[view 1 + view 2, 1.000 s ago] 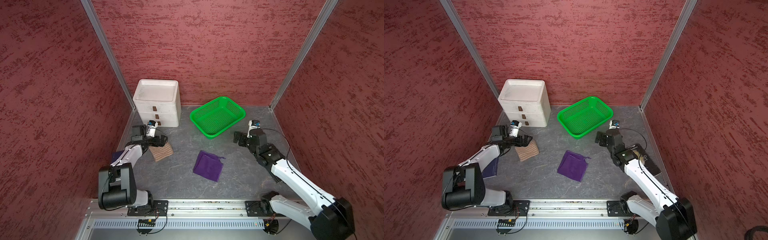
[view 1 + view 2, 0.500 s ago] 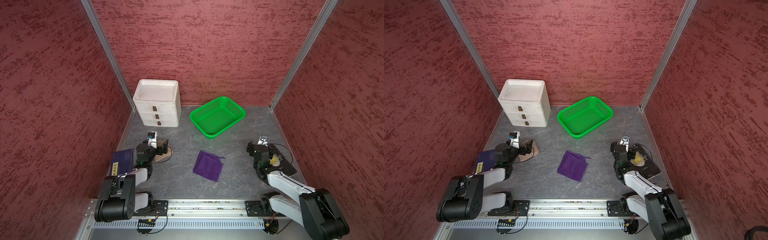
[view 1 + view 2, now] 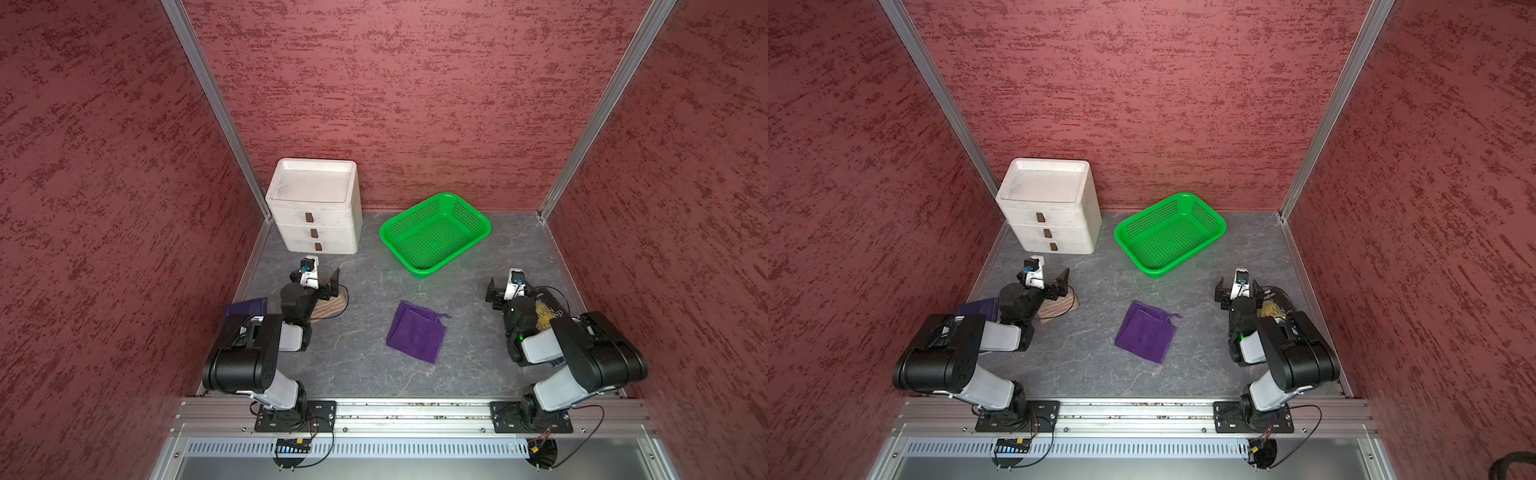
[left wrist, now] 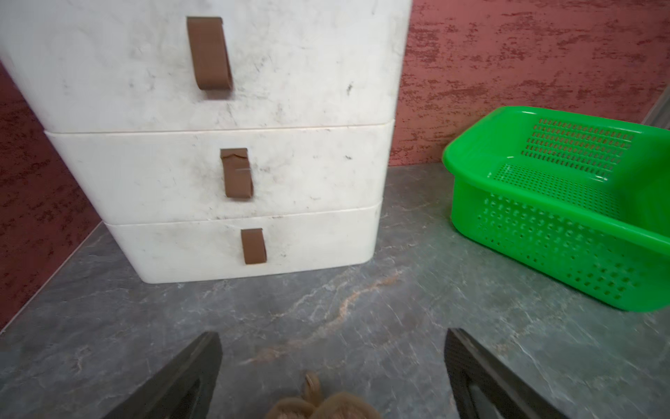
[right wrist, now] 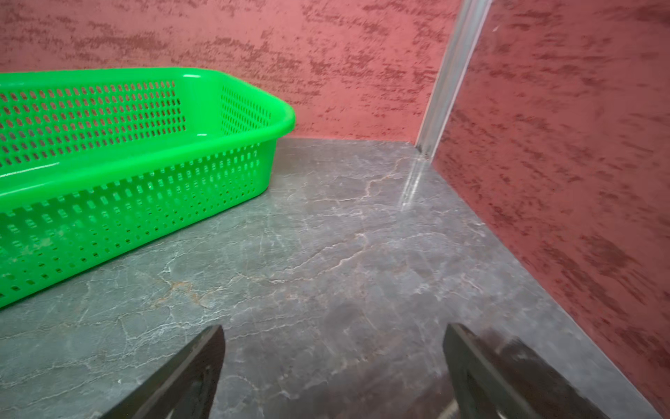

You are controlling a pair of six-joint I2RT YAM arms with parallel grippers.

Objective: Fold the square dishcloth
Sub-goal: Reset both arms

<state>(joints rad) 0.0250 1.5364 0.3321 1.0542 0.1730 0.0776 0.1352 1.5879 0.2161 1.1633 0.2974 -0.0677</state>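
Both top views are bright and evenly lit from above, with only soft, short shadows beside the green basket [image 3: 467, 214], and the aluminium posts [image 3: 208, 104] splay outward toward the frame edges. In the wrist views the white drawer unit [image 4: 217, 163] bows from wide-angle distortion, a pale glare streak crosses the table [image 5: 326, 235], and the gripper fingers [image 4: 174, 384] look soft and unfocused

On the surface [image 3: 374, 374]: one purple dishcloth [image 3: 417, 332], one brown cloth [image 3: 330, 307], one green basket [image 3: 432, 241], one white three-drawer unit [image 3: 316, 220]. Books: two, a purple book [image 3: 247, 307] and a dark book [image 3: 548, 311].
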